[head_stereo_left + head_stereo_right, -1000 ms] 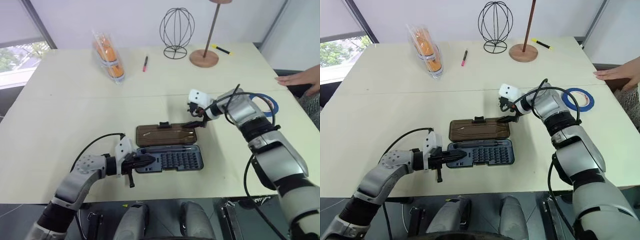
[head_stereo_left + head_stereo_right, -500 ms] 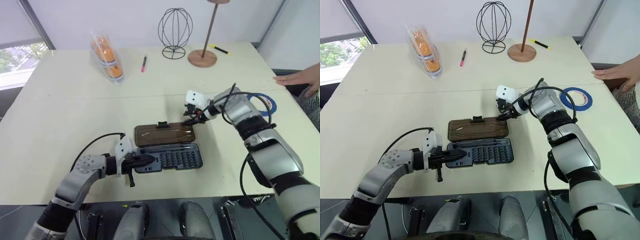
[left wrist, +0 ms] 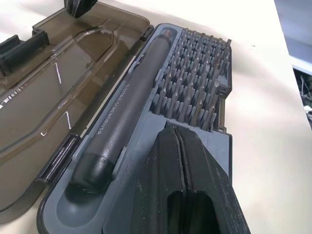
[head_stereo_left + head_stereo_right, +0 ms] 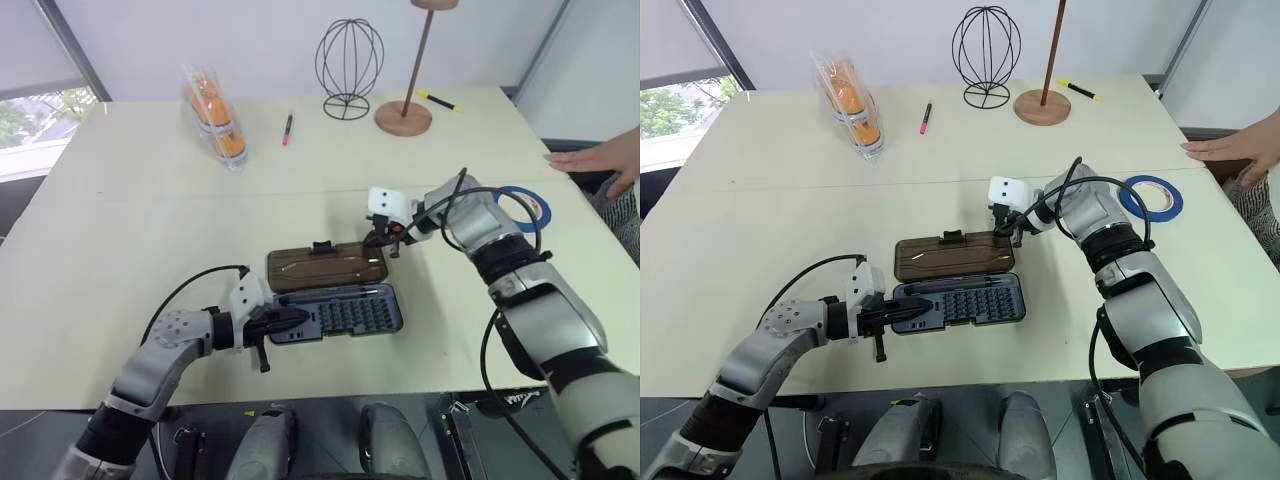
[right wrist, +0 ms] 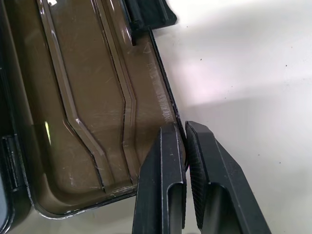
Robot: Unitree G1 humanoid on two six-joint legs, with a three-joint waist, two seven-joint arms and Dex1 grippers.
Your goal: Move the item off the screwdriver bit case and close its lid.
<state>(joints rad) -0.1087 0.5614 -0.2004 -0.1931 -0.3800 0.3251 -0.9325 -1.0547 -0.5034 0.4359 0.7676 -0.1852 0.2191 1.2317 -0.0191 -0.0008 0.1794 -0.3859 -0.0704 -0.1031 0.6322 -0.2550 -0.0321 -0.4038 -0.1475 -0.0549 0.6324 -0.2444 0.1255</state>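
Note:
The screwdriver bit case point(image 4: 340, 313) lies open in the middle of the table, its grey tray holding rows of bits and a slim driver point(image 3: 124, 105). Its smoky-brown lid point(image 4: 325, 267) lies flat on the table behind the tray. My right gripper point(image 5: 185, 141) is shut on the lid's far right edge, which runs between the fingers point(image 5: 165, 175). My left gripper point(image 4: 287, 321) is shut, its tips resting on the tray's left end point(image 3: 175, 134). The item, a blue tape roll point(image 4: 1150, 195), lies flat on the table to the right, off the case.
A person's hand point(image 4: 598, 158) rests on the table's right edge. At the back stand a bag of oranges point(image 4: 215, 115), a pink pen point(image 4: 288, 127), a wire sphere point(image 4: 352, 60), a wooden stand point(image 4: 403, 117) and a yellow marker point(image 4: 440, 99).
My right gripper has gone from open at the lid's right corner to shut on its edge, turning slightly. The left gripper and the case have not moved.

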